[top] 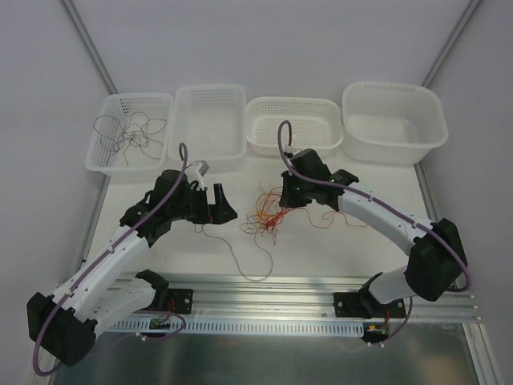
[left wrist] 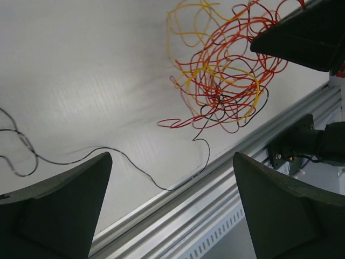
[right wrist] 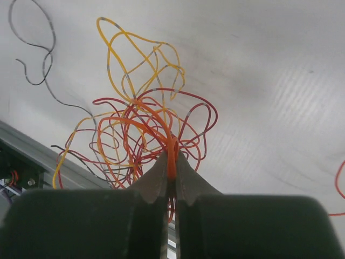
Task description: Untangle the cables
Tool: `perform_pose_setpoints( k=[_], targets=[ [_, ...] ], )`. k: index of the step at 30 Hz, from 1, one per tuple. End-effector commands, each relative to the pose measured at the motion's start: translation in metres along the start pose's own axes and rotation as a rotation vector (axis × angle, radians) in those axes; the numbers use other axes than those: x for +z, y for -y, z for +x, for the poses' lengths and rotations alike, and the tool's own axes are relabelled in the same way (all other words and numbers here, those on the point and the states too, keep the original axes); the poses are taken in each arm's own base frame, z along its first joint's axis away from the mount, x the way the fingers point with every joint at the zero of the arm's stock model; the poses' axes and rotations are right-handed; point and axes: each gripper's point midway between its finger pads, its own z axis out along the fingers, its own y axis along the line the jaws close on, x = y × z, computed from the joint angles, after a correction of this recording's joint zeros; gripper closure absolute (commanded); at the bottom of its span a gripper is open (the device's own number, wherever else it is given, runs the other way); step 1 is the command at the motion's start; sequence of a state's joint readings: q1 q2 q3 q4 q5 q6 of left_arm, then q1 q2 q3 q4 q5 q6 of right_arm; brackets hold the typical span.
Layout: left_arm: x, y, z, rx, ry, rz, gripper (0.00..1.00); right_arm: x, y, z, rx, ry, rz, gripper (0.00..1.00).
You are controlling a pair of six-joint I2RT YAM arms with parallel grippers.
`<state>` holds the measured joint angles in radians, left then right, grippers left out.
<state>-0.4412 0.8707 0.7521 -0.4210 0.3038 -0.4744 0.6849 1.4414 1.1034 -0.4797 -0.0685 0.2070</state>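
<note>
- Stretching across the whole view, the white table (top: 337,249) gives the wires a bare surface to be spread out on.
- Along its far edge stand four white baskets. The far-left basket (top: 138,97) holds loose dark wires, so it is likely the drop-off for freed strands.
- Over on the right, the right gripper (right wrist: 171,159) is pinched tight on an orange strand (right wrist: 171,154) at the clump's edge, probably anchoring it against a pull.
- Look at the left gripper (left wrist: 171,156): jaws wide, gripping nothing, hanging well above the table.
- Mid-table, between the two grippers, sits the tangle of cables (top: 268,216), red, orange-yellow and dark red.
- Thinnest of all, the dark grey cable (left wrist: 135,168) trails from the clump toward the near rail (left wrist: 215,216), passing under the left gripper. It looks the easiest to draw free.
</note>
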Motion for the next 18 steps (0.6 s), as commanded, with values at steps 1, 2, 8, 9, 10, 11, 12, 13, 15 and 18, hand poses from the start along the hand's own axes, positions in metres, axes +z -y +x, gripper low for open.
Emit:
perform_pose_setpoints(
  k=[1, 2, 8, 9, 10, 11, 12, 13, 15, 18],
  targets=[
    [0.023, 0.031, 0.0, -0.035, -0.015, 0.121, 0.04, -0.005, -0.043, -0.026, -0.072, 0.091, -0.119, 0.99],
    [0.027, 0.033, 0.001, -0.031, -0.017, 0.124, 0.05, -0.005, -0.051, -0.025, -0.093, 0.09, -0.143, 0.99],
    [0.05, 0.053, -0.001, 0.015, -0.023, 0.16, 0.1, -0.006, -0.082, -0.016, -0.168, 0.093, -0.238, 0.99],
    [0.054, 0.054, 0.0, 0.017, -0.029, 0.162, 0.11, -0.007, -0.084, -0.015, -0.169, 0.097, -0.251, 0.99],
    [0.06, 0.056, 0.004, 0.024, -0.051, 0.161, 0.13, -0.007, -0.087, -0.012, -0.165, 0.094, -0.262, 0.99],
    [0.064, 0.056, 0.006, 0.025, -0.059, 0.152, 0.14, -0.008, -0.092, -0.013, -0.167, 0.102, -0.285, 0.99],
    [0.068, 0.056, 0.008, 0.03, -0.066, 0.145, 0.19, -0.009, -0.094, -0.012, -0.166, 0.103, -0.295, 0.99],
    [0.073, 0.055, 0.014, 0.033, -0.085, 0.134, 0.23, -0.011, -0.096, -0.013, -0.17, 0.109, -0.304, 0.99],
    [0.079, 0.047, 0.015, 0.028, -0.079, 0.093, 0.38, -0.013, -0.095, -0.013, -0.173, 0.11, -0.303, 0.99],
    [0.084, 0.038, 0.013, 0.01, -0.058, 0.044, 0.65, -0.019, -0.095, -0.01, -0.19, 0.104, -0.313, 0.99]
  ],
)
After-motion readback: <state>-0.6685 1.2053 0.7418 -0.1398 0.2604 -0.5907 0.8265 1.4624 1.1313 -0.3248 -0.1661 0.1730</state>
